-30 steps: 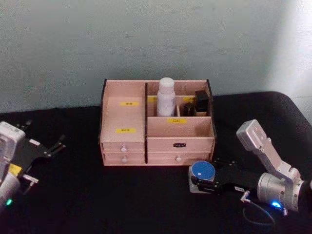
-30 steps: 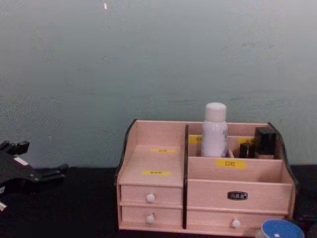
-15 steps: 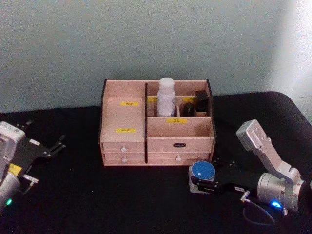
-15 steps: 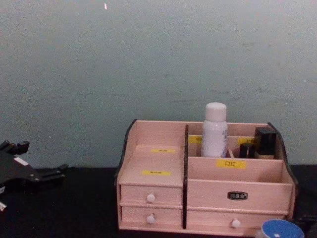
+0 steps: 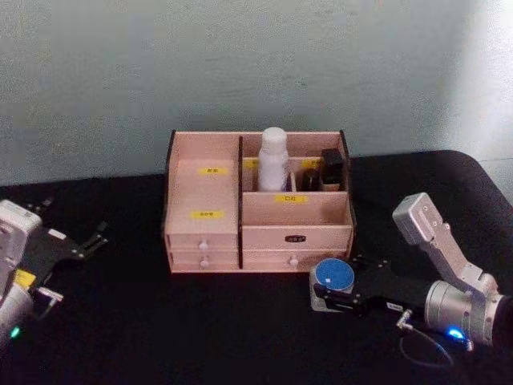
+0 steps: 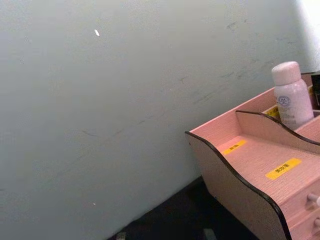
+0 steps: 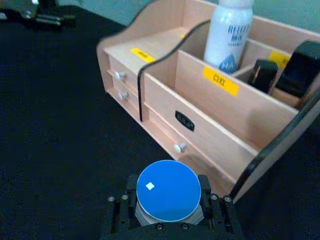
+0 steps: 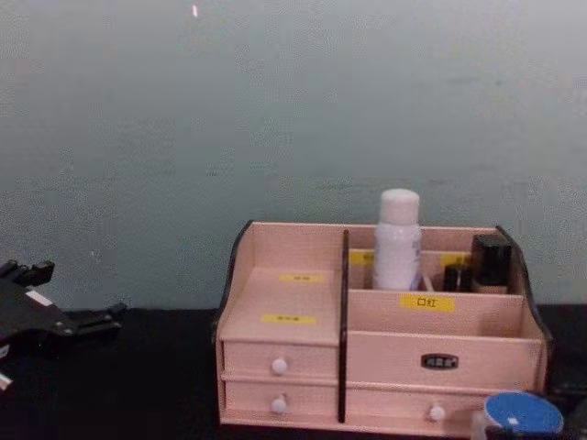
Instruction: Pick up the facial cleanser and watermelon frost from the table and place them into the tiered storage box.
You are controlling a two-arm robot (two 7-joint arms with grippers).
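Note:
The watermelon frost (image 5: 333, 274), a squat jar with a bright-blue lid (image 7: 168, 189), sits between the fingers (image 7: 205, 186) of my right gripper (image 5: 329, 287), which is shut on it just in front of the tiered storage box's lower right drawer. The tiered storage box (image 5: 205, 192) is pale pink wood with dark trim and white-knobbed drawers (image 8: 278, 367). The facial cleanser (image 5: 273, 159), a tall white bottle (image 7: 229, 35), stands upright in a rear compartment of the box (image 8: 398, 240). My left gripper (image 5: 78, 263) rests open at the far left of the table, away from everything.
Small black containers (image 5: 331, 168) occupy the box's rear right compartment beside the bottle. The black table (image 5: 200, 329) runs wide in front of and to the left of the box. A pale wall (image 8: 293, 110) stands close behind it.
The right gripper has lifted the blue-lidded jar a little and brought it slightly closer to the box front. The left arm has stayed still.

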